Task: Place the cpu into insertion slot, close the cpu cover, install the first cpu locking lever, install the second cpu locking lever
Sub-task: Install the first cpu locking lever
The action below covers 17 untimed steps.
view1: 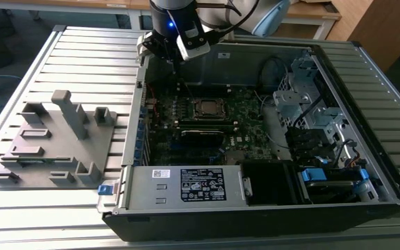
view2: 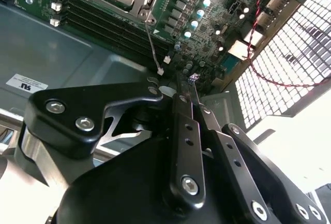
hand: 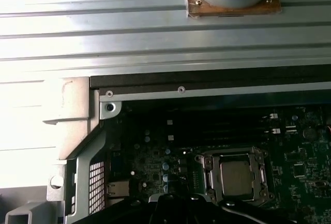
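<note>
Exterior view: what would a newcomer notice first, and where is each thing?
The open computer case fills the middle, its cpu framed in silvery metal mid-motherboard. The gripper hangs over the case's far corner on the exterior view's left; a grey fixture plate lies beside the case.

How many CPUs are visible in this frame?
1. The cpu sits in the insertion slot at the motherboard's middle, seen in all three views. Others could be hidden in the case.
</note>
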Each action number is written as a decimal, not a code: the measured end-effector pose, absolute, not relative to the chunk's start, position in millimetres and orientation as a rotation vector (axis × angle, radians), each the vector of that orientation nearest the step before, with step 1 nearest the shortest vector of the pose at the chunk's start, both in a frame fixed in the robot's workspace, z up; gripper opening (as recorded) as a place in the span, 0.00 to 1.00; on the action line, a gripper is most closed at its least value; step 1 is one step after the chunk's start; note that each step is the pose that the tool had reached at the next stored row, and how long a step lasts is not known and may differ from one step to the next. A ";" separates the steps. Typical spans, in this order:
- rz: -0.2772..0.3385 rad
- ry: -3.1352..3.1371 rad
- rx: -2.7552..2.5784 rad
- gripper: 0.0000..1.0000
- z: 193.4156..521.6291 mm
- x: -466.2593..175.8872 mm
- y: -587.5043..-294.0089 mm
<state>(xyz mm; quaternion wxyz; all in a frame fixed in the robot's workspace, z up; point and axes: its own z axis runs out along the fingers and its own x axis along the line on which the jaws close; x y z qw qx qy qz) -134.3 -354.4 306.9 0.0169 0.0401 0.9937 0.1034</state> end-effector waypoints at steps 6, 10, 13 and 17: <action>0.332 3.088 0.125 0.11 306.7 -134.3 -354.4; 0.339 3.087 0.125 0.11 306.6 -134.3 -354.4; 0.342 3.087 0.125 0.11 306.1 -134.3 -354.4; 0.342 3.087 0.125 0.11 304.3 -134.3 -354.4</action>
